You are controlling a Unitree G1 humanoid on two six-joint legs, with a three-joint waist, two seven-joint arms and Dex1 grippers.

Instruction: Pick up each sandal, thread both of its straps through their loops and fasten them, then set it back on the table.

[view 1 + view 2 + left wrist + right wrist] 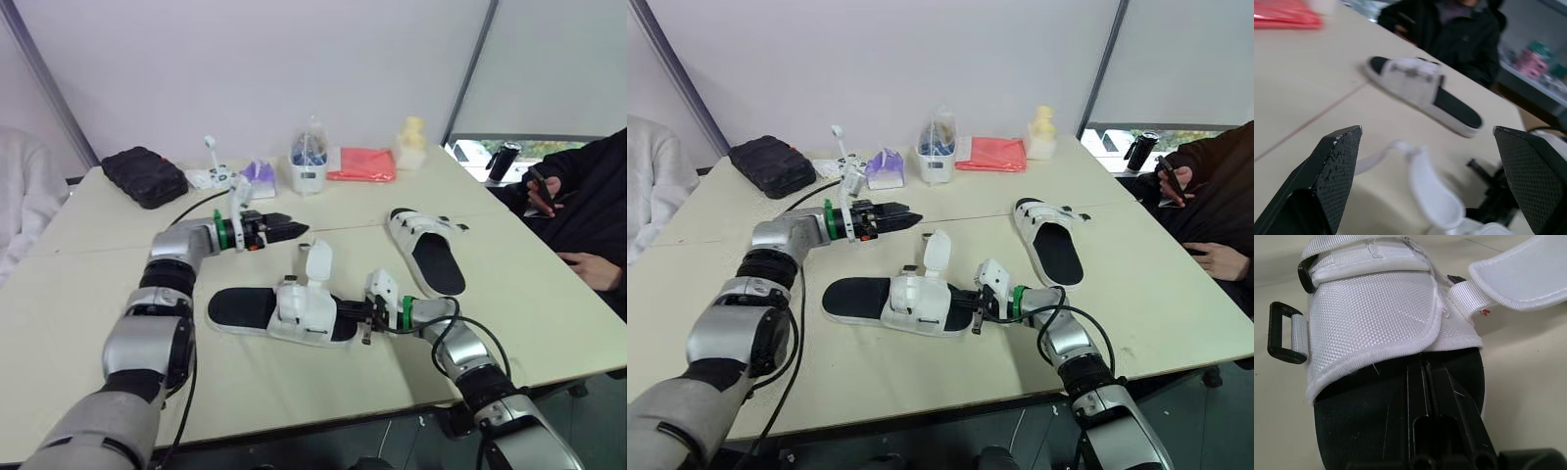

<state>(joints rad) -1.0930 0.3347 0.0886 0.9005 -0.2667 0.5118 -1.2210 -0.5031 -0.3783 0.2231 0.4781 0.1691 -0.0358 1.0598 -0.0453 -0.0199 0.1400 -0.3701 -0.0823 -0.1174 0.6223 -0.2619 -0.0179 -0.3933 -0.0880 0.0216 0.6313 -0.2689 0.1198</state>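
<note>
Counter (294,392): stretching pale and broad toward a white wall.
Right claw (1422,363): lying nearest, fingers pressed together with no gap, resting on a black footbed, tips tucked just under a white upper.
Near sandal (304,315): lying flat on the counter's front half, taking the right claw at its right end.
Strap (317,262): standing up loose from the near sandal, not threaded.
Loop (1283,333): hanging empty at the side of the upper.
Left claw (297,231): hovering over the counter just behind the near sandal, fingers spread wide, gripping nothing.
Far sandal (428,253): resting flat further back on the right, well apart from the near one.
Person (588,215): sitting at the counter's right edge in dark clothing.
Back row: black pouch (145,176), white tub (308,174), red packet (362,164) and yellow object (411,142) sitting along the far edge.
</note>
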